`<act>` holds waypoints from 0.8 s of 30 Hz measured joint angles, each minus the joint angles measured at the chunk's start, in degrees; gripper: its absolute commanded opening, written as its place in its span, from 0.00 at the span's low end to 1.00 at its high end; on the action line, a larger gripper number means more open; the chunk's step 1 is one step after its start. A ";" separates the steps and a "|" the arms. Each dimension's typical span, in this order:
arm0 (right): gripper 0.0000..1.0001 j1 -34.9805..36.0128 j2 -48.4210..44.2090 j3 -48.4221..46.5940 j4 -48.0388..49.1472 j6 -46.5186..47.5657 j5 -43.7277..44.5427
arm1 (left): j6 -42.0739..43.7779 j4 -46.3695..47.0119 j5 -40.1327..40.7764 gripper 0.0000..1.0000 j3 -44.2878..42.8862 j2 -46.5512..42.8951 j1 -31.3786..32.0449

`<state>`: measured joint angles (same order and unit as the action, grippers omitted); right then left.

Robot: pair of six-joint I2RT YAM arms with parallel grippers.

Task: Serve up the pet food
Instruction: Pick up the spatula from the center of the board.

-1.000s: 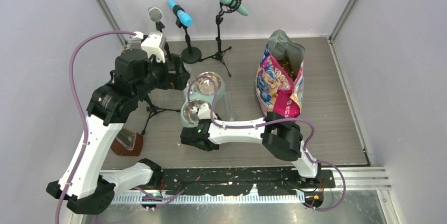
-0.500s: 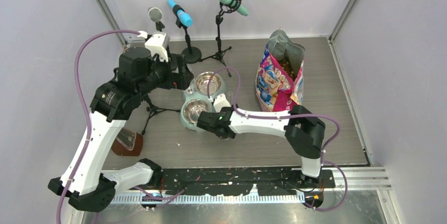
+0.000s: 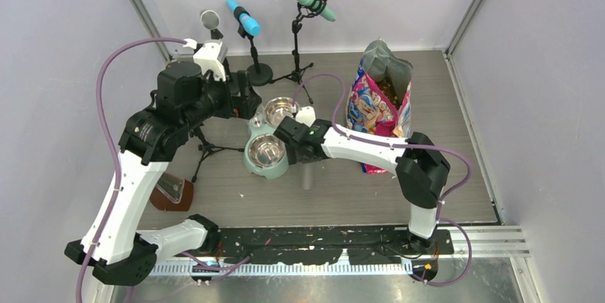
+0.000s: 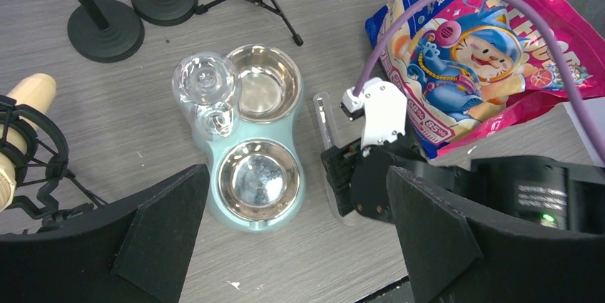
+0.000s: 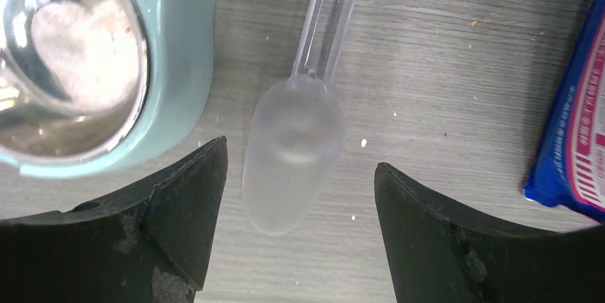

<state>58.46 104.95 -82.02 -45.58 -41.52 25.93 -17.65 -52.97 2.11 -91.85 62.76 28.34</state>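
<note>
The pet food (image 3: 389,88) shows as brown kibble in the open mouth of the pink, white and blue bag (image 3: 377,114) (image 4: 471,68), which stands at the right. A clear plastic scoop (image 5: 294,153) (image 3: 307,175) lies flat on the table beside the mint-green feeder (image 3: 267,152) (image 4: 253,167) (image 5: 182,68). Both steel bowls look bare. My right gripper (image 5: 300,160) (image 3: 302,152) hangs open just above the scoop's bowl, one finger on each side, not touching it. My left gripper (image 4: 297,171) (image 3: 245,103) is open and holds nothing, high over the feeder.
Microphones on stands (image 3: 250,28) (image 3: 308,3) and a tripod (image 3: 207,147) stand behind and left of the feeder. A clear water dome (image 4: 207,85) tops the feeder's left side. A brown block (image 3: 173,193) lies at the near left. Grey walls enclose the table.
My right gripper has turned at the feeder's right side, over the scoop, and its jaws have opened. The left arm has barely moved.
</note>
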 measured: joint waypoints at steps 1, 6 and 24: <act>0.79 -0.79 0.61 0.17 0.68 -0.81 -0.66 | 0.02 -0.02 0.00 1.00 -0.33 0.13 0.00; 0.74 -3.67 2.86 2.27 4.35 -2.58 -1.86 | 0.02 -0.11 0.02 1.00 -1.11 0.52 0.00; 0.08 -8.33 10.69 0.57 11.37 -2.34 -4.20 | 1.70 -0.52 -0.28 1.00 -2.91 2.25 0.00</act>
<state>50.13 115.63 -81.45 -34.22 -43.86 21.74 -15.94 -53.49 1.83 -94.76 65.01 28.34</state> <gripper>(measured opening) 0.259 0.994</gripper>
